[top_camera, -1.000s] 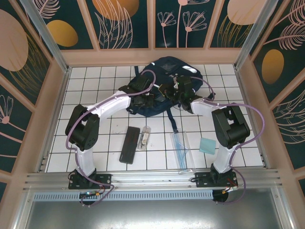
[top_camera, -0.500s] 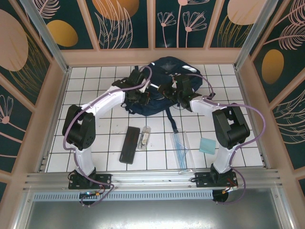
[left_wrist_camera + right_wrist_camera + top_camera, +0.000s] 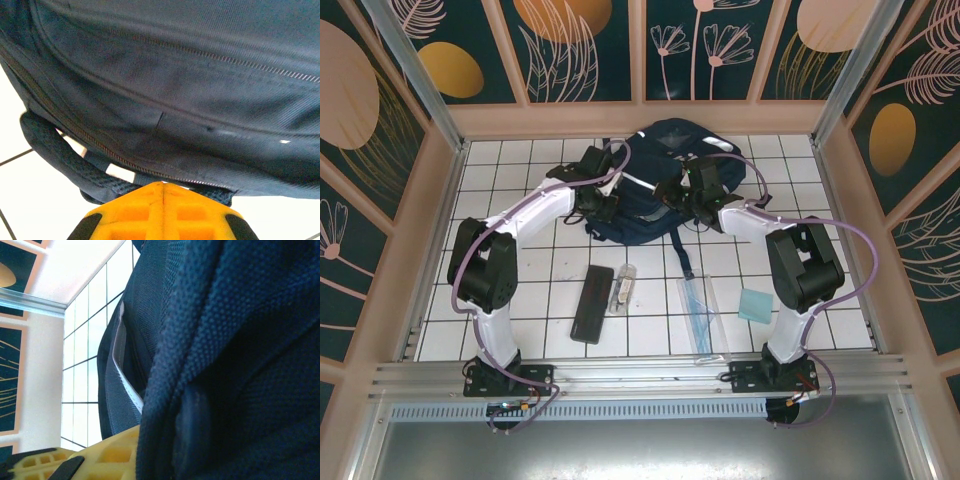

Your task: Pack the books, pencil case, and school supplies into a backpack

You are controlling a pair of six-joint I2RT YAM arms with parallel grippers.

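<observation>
backpack (image 3: 665,135) fills far middle, left tiles (image 3: 500,170) free

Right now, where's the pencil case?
In the top view, the pencil case lies left of centre, beside the clear tube, in front of the backpack.

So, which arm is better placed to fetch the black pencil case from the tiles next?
Left, probably. The left pincer is shut on nothing beside the backpack, and the pencil case lies on its side of the table. The right pincer seems to grip the backpack fabric.
</observation>
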